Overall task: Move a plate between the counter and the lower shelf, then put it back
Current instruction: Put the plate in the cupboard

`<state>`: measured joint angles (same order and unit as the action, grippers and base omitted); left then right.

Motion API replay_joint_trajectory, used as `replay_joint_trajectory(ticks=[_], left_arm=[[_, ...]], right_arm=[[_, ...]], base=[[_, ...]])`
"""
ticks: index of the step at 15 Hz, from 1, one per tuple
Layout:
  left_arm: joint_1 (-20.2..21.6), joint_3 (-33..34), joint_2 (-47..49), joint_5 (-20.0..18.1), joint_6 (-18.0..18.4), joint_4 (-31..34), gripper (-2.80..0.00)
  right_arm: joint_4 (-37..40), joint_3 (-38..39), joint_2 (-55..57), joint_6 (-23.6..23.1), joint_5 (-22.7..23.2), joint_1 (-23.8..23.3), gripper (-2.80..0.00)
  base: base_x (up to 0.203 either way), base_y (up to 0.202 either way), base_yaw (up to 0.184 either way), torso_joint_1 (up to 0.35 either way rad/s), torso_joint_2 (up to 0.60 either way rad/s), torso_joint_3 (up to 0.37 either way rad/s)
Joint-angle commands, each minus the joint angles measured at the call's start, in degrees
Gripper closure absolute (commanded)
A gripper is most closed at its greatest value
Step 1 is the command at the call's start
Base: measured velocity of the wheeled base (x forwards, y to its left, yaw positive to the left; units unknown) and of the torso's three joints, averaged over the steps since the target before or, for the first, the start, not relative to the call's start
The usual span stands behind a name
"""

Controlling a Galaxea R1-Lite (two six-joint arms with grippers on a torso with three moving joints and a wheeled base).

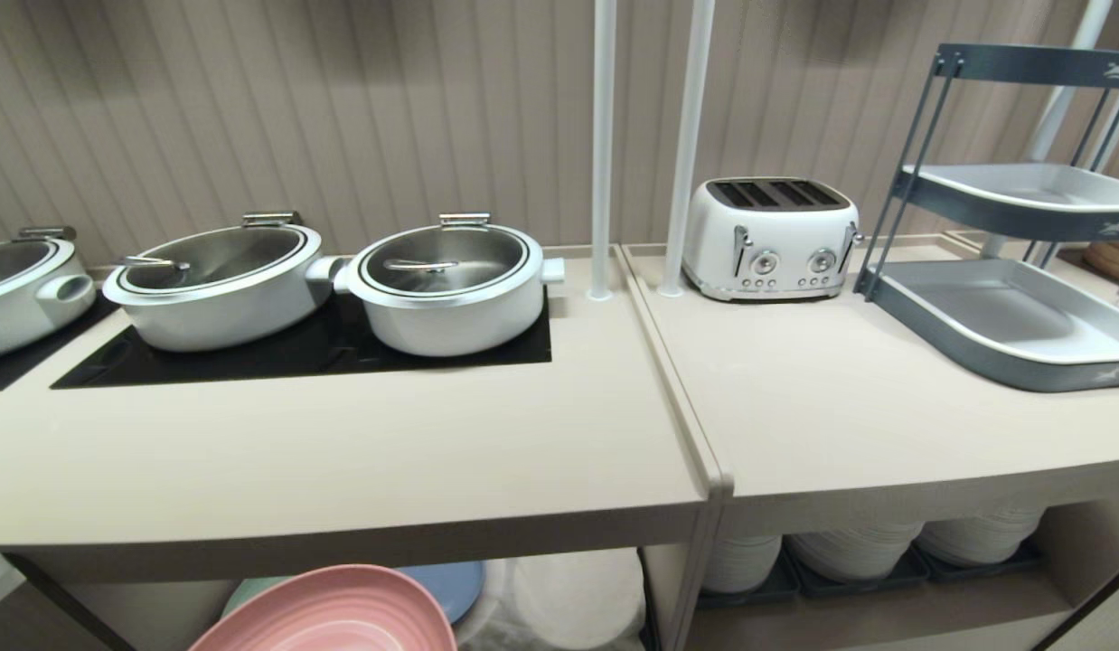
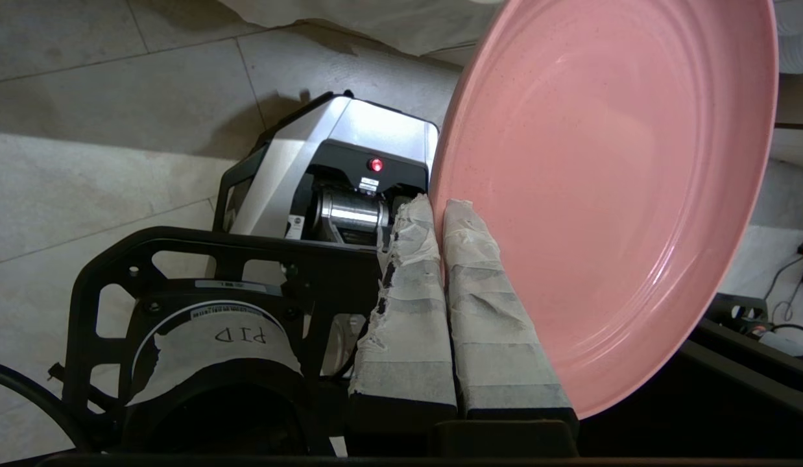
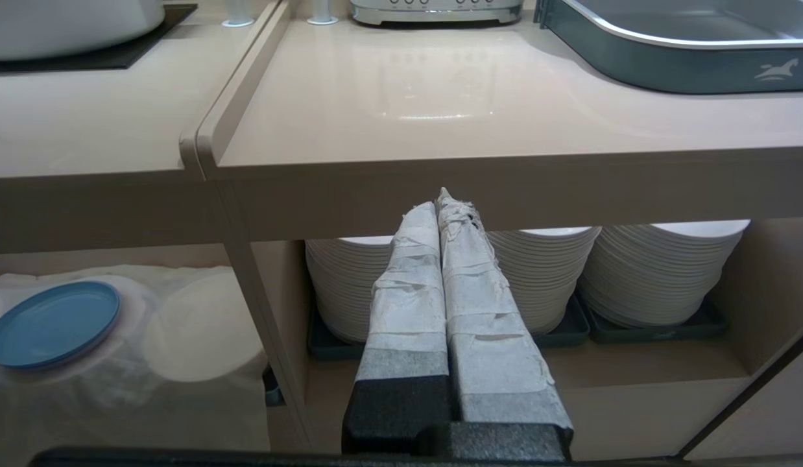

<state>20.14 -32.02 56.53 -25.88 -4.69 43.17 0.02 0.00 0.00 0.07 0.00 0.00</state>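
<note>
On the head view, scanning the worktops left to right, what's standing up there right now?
Leftmost white pot cut by the frame edge → second lidded white pot → third lidded white pot → two white poles → white toaster → grey tiered tray rack.
</note>
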Motion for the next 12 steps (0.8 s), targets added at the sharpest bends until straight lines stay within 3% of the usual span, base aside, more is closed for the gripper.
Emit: replay_joint_trajectory(ticks=[1,12], left_arm=[[-0.01,-0.06,0.07,-0.13,-0.06,0.25,0.00],[-0.01,-0.06,0.07,-0.13,-0.06,0.25,0.00]], right_arm=[[-0.02,0.00,0.00,0.01,0.00,0.00,0.00],[0.07,0.00,0.09,0.10,0.00,0.00,0.00]], base=[[0.000,0.000,0.000,-0.134,0.29,0.154],[0.000,0.000,0.000,-0.150,0.33,0.175]])
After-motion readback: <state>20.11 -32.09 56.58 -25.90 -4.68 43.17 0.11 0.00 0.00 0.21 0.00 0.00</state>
